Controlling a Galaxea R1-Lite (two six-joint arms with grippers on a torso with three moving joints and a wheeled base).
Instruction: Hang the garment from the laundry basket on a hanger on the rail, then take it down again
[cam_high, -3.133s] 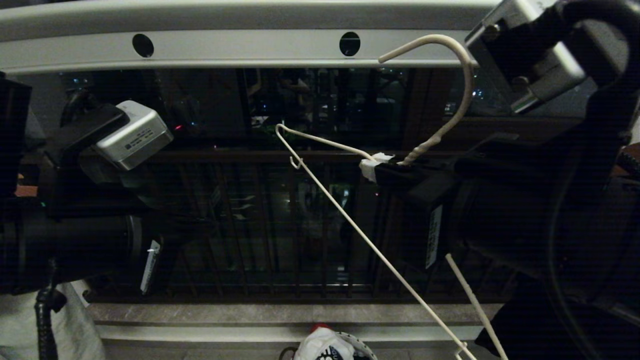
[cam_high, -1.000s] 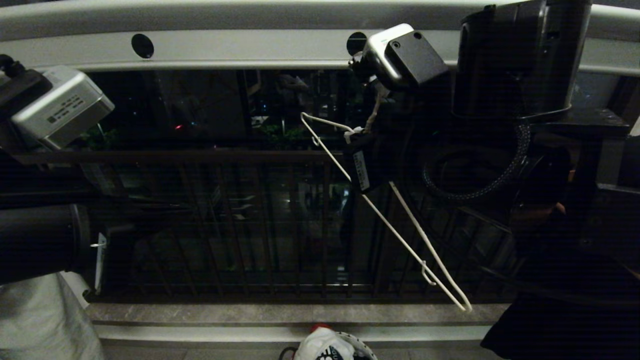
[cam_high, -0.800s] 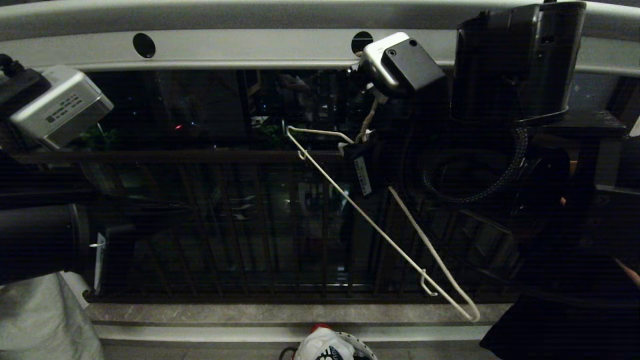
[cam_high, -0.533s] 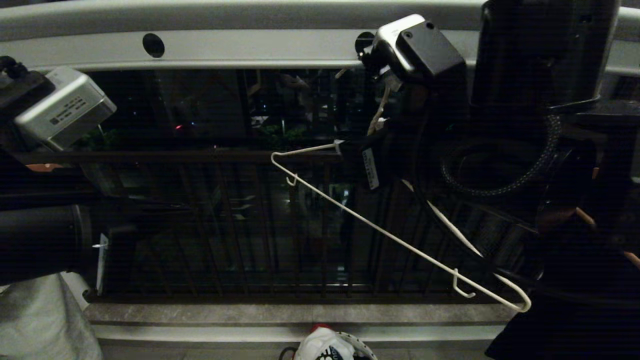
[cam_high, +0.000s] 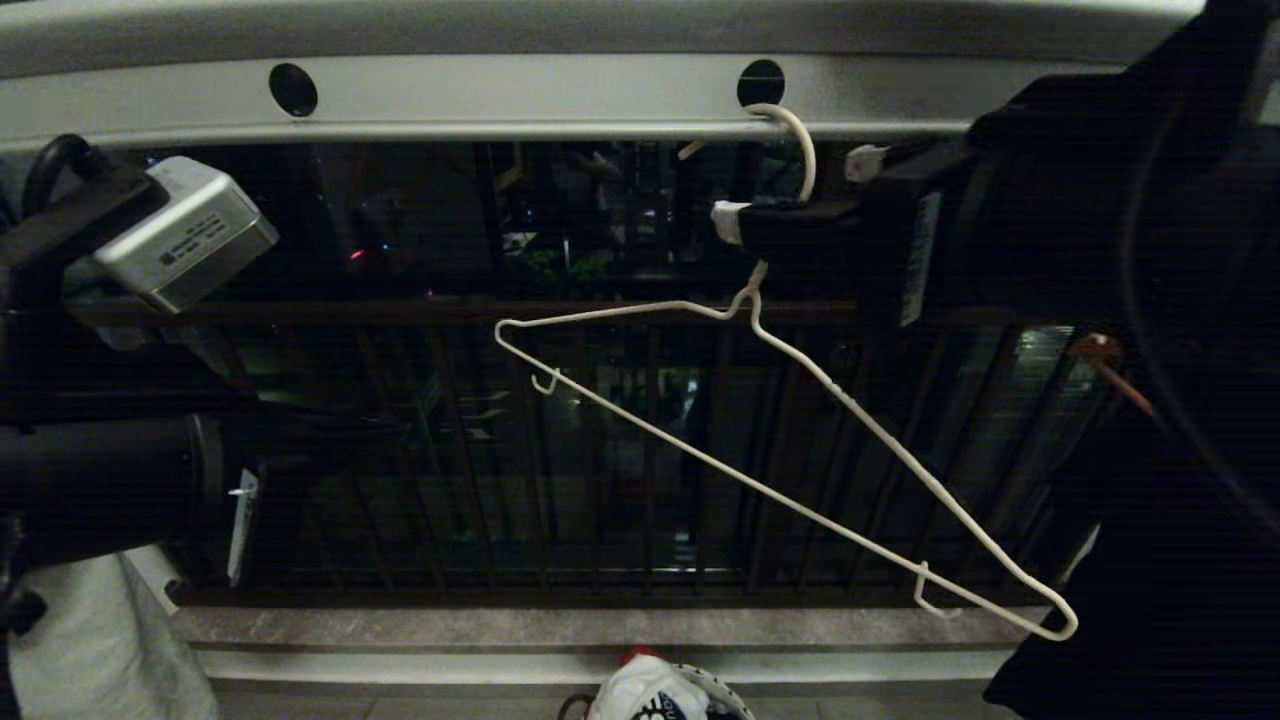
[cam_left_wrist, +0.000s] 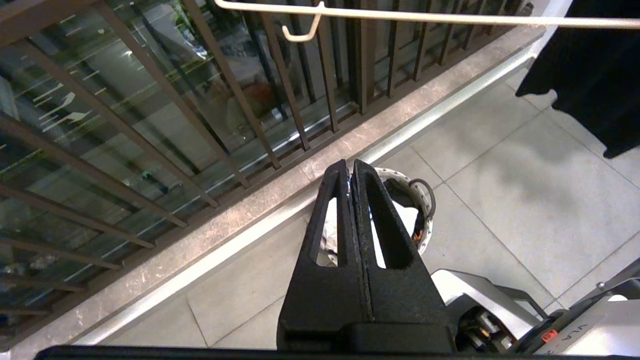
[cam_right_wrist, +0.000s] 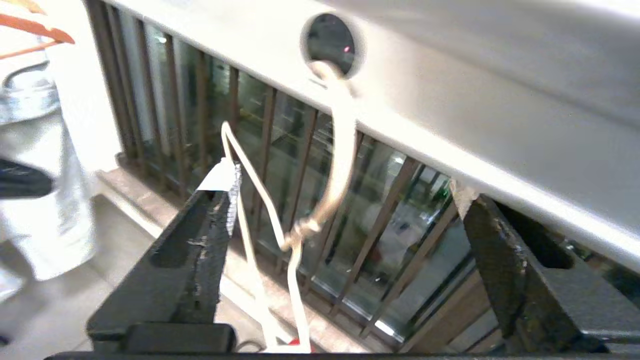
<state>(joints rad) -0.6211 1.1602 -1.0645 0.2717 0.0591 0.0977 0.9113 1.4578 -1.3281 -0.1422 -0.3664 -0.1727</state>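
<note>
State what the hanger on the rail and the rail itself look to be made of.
The hanger: thin off-white wire, probably coated metal, judging by its twisted neck and bent hooks. The rail: pale grey bar with a smooth satin sheen and cleanly punched round holes, likely painted or anodised metal.

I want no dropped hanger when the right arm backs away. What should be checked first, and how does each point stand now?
1. Hanger hook through a hole in the rail: ok.
2. Right hand open, fingers standing clear on both sides of the hanger neck: ok.
3. Hanger hanging level: not ok, it tilts, the end nearer the right arm low.
4. Left hand shut, holding nothing, away from the hanger: ok.
5. Garment in the laundry basket: ok, not yet on the hanger.
</note>
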